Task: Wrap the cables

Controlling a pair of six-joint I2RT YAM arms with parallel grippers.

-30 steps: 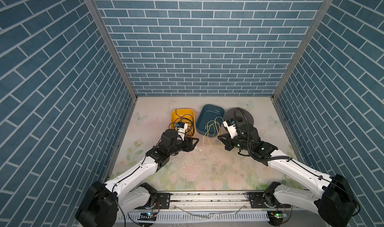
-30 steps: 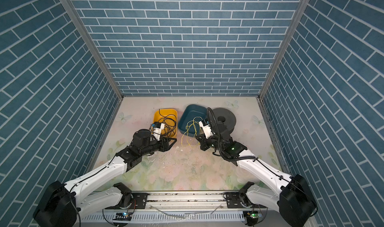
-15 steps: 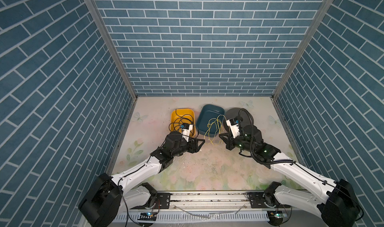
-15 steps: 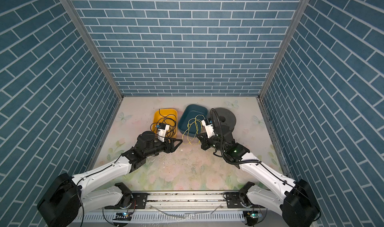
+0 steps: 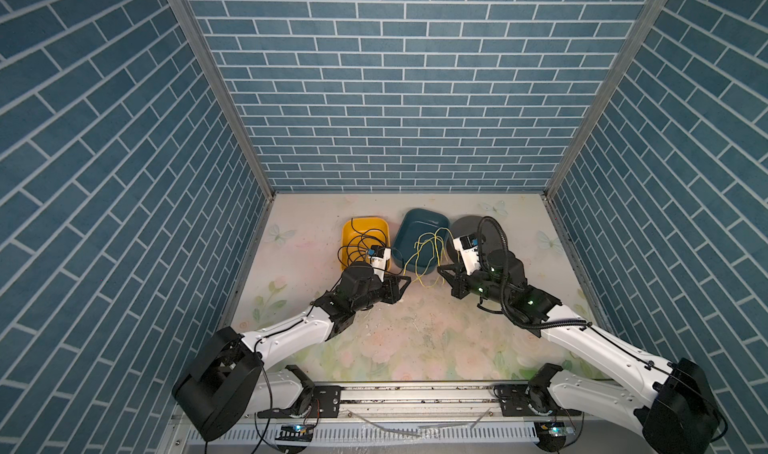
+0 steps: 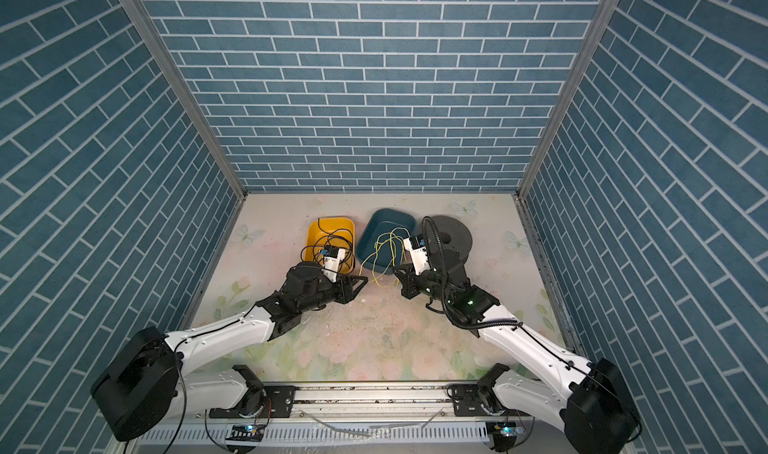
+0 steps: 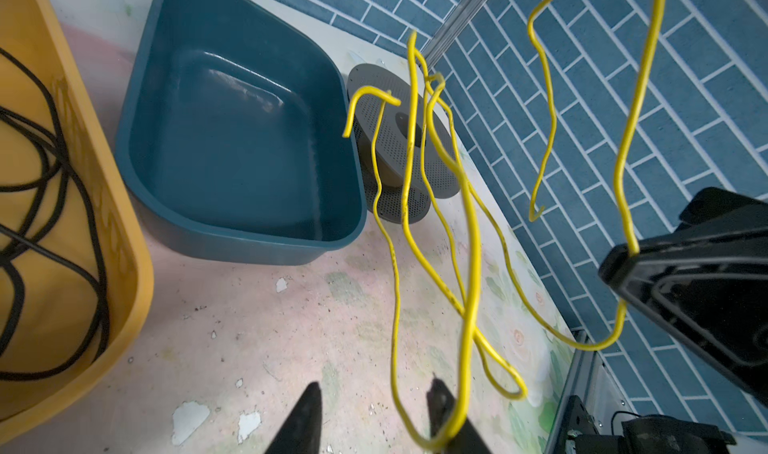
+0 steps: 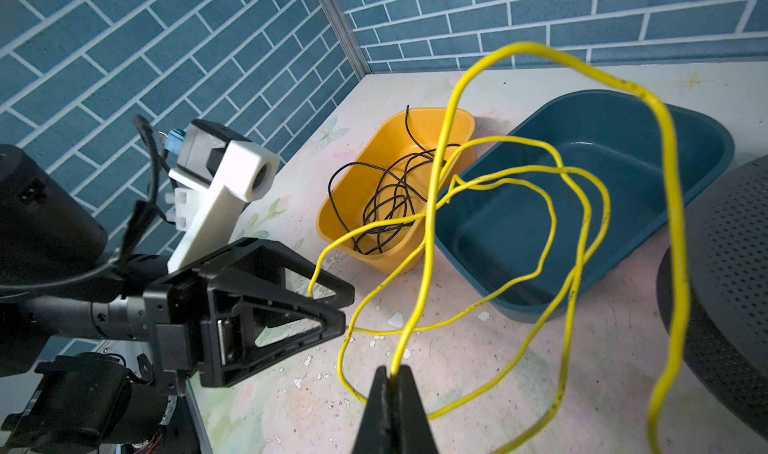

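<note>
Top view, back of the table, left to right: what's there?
Yellow-orange plastic tub → dark teal plastic tub → grey perforated round spool.

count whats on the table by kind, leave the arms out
bins: 2 (yellow bin, blue bin)
spool: 1
wire bundles: 2 (yellow cables, black wires in the yellow bin)
total: 5
</note>
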